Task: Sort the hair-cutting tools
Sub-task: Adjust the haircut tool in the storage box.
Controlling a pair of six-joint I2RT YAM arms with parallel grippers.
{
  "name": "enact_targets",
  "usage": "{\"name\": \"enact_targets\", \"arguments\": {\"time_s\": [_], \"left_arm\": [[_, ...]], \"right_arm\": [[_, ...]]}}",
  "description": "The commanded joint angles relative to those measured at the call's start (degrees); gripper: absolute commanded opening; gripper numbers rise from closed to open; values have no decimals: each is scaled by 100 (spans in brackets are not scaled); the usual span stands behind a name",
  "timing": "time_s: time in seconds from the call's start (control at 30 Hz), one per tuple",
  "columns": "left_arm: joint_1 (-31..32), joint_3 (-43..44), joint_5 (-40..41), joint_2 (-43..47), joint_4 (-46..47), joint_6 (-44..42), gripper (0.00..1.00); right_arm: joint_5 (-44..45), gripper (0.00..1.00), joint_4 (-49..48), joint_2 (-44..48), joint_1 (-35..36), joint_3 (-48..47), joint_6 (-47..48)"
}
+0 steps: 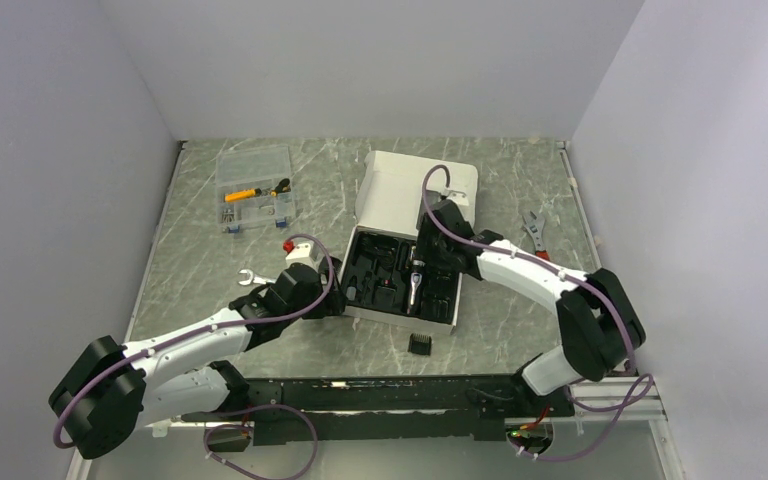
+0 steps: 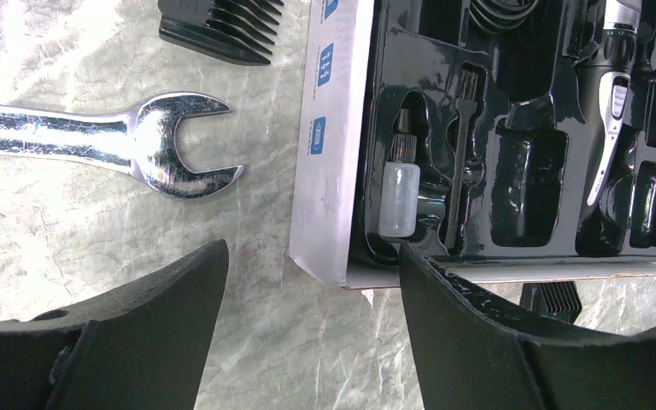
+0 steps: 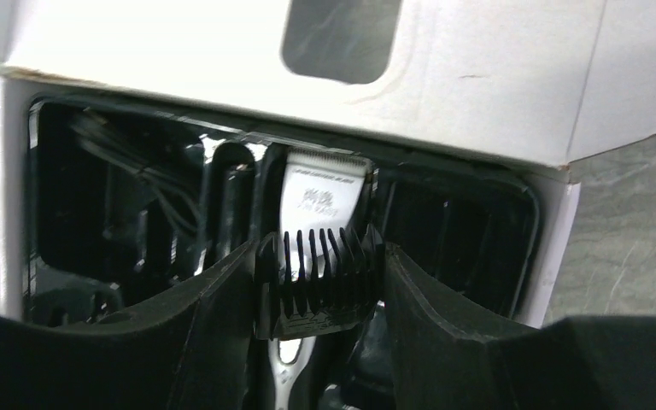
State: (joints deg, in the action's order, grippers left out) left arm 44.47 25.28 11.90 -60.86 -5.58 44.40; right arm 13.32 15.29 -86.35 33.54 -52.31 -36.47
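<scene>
Right wrist view shows the right hand [image 3: 318, 260] closed on a small black comb attachment [image 3: 316, 303], its teeth pointing up, one finger pressed against each side. It hangs inside the open white kit box [image 3: 478, 77], directly over the silver blade of the hair clipper [image 3: 323, 192], which lies in the box's middle slot.

The grip looks shallow and takes only the comb's sides, so the comb may twist or drop. If lowered here it would likely land on the clipper, not in an empty pocket of the box.

Left wrist view shows the left hand [image 2: 312, 256] spread wide and holding nothing, its fingers straddling a near corner of the box. A nudge there could shift the box under the other arm.

A second comb attachment [image 1: 419, 343] lies on the surface [image 2: 94, 231] just in front of the box. A third [image 2: 218, 30] lies near the box's outer wall, by an open-end wrench [image 2: 137, 141].

The clipper is slim, with a black and silver body.
</scene>
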Motion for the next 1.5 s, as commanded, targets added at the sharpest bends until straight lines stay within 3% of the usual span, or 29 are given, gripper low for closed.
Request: {"name": "enact_targets", "arguments": {"time_s": [0.0,0.23,0.47,0.87,1.2,1.47], "left_arm": [[19,-72,70,43,-62,-59,78],[20,-109,146,129,-116,-13,78],[18,-136,155,169,-151,81,78],[24,-197,218,286,-194,104,79],[20,-166,208,267,-197,60,79],[19,-161,216,279,-206,60,78]], "right_arm": [[274,40,115,477,272,81,-44],[466,40,170,851,1044,290,-655],[848,42,182,492,1892,44,-1337],[1072,44,280,-313,2196,-415,-1400],[1098,67,493,-447,2244,-616,-1347],[1163,73,658,-308,2260,-756,-1285]]}}
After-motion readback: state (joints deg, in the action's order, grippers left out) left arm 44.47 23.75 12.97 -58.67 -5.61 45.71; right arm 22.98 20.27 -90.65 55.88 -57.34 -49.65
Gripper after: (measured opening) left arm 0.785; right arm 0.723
